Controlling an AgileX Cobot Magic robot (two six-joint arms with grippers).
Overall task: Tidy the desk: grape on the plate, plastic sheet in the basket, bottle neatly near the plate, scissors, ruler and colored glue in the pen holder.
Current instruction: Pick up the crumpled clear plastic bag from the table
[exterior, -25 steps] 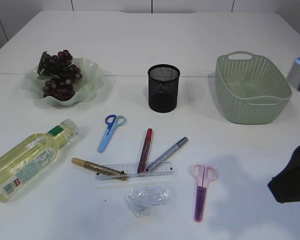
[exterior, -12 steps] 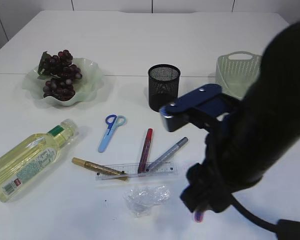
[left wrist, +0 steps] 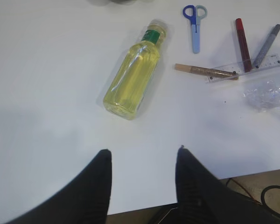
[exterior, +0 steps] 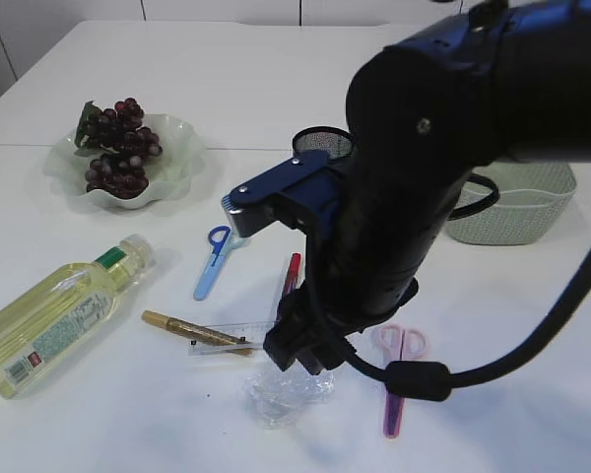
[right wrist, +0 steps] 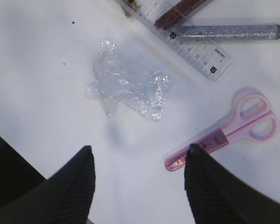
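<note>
Dark grapes (exterior: 113, 148) lie on the pale green plate (exterior: 177, 168). The yellow bottle (exterior: 54, 315) (left wrist: 133, 77) lies on its side at the left. Blue scissors (exterior: 215, 258), a gold glue pen (exterior: 182, 328), a red glue pen (exterior: 292, 271) and the clear ruler (exterior: 217, 342) (right wrist: 186, 44) sit mid-table. The crumpled plastic sheet (right wrist: 128, 86) (exterior: 281, 394) lies just ahead of my open, empty right gripper (right wrist: 139, 151), with pink scissors (right wrist: 224, 135) by its right finger. My left gripper (left wrist: 142, 151) hangs open and empty over bare table short of the bottle.
My right arm (exterior: 424, 177) fills the middle of the exterior view, covering most of the black mesh pen holder (exterior: 325, 141) and part of the green basket (exterior: 522, 202). A grey glue pen (right wrist: 228, 31) lies across the ruler. The table's near edge (left wrist: 252, 173) is close behind the left gripper.
My right arm has swung in from the right edge toward the centre and now hangs over the plastic sheet. The things on the table have not moved.
</note>
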